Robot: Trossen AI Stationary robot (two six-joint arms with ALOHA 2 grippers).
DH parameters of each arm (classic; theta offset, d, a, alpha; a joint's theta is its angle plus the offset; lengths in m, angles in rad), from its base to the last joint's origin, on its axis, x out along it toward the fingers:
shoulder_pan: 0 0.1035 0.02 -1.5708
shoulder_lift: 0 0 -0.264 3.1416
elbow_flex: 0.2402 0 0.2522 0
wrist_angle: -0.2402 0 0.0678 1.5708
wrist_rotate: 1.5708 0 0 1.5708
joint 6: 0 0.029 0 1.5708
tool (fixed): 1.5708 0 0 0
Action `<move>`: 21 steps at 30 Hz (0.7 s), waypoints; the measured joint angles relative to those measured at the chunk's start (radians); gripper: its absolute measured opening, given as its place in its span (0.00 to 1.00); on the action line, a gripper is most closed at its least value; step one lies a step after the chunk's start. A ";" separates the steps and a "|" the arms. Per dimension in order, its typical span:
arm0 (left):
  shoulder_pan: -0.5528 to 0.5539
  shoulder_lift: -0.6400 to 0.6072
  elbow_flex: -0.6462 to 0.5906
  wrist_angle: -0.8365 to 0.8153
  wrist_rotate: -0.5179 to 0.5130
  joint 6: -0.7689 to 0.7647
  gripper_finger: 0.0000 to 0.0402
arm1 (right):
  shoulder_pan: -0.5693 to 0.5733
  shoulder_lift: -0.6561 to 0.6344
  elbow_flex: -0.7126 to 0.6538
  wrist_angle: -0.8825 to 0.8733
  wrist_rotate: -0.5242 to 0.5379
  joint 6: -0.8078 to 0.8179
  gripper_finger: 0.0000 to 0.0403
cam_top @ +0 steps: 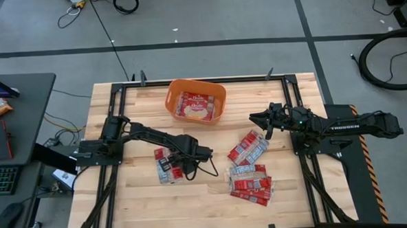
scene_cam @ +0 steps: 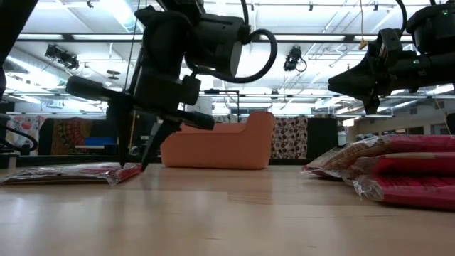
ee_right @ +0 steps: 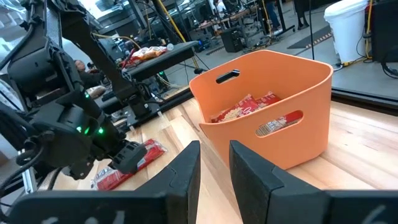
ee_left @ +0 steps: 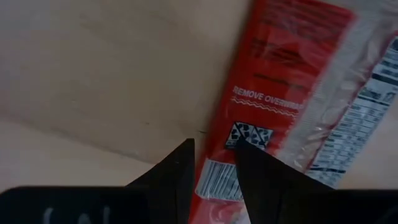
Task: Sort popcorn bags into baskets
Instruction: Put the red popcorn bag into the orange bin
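Note:
One red popcorn bag lies flat on the wooden table, left of centre. My left gripper points down at its right-hand long edge and is part open around it. My right gripper hangs in the air right of the orange basket, part open and holding nothing, pointing toward the basket. The basket stands at the table's far middle with red bags lying inside. Several more bags lie in a loose heap right of centre, one pair just beyond it. My left gripper has the bag's long edge near the barcode between its two fingers. The fingers come from above, slanting down, and meet the bag's right-hand long edge. The bag still lies flat on the table.
The heap of bags sits close to the near right of the table. Black frame rails run along both sides of the tabletop. Bare wood lies between the left bag and the heap. A desk with a keyboard stands off the left edge.

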 joint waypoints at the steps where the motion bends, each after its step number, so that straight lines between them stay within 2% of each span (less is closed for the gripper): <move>1: 0.000 0.004 0.000 -0.002 0.000 0.000 0.30 | 0.000 0.000 0.000 0.000 0.000 0.000 0.22; 6: 0.001 0.029 0.002 -0.030 0.004 0.004 0.30 | 0.000 0.000 0.000 0.001 0.000 0.000 0.22; 13: 0.001 0.036 0.003 -0.032 -0.002 0.088 0.28 | 0.000 0.000 0.000 0.000 0.000 0.000 0.22; 16: 0.001 0.038 0.002 -0.034 -0.010 0.106 0.22 | 0.000 0.000 0.000 0.000 0.000 0.000 0.22; 21: -0.009 0.040 0.000 -0.056 -0.052 0.114 0.04 | 0.000 0.000 0.000 0.000 0.000 0.000 0.22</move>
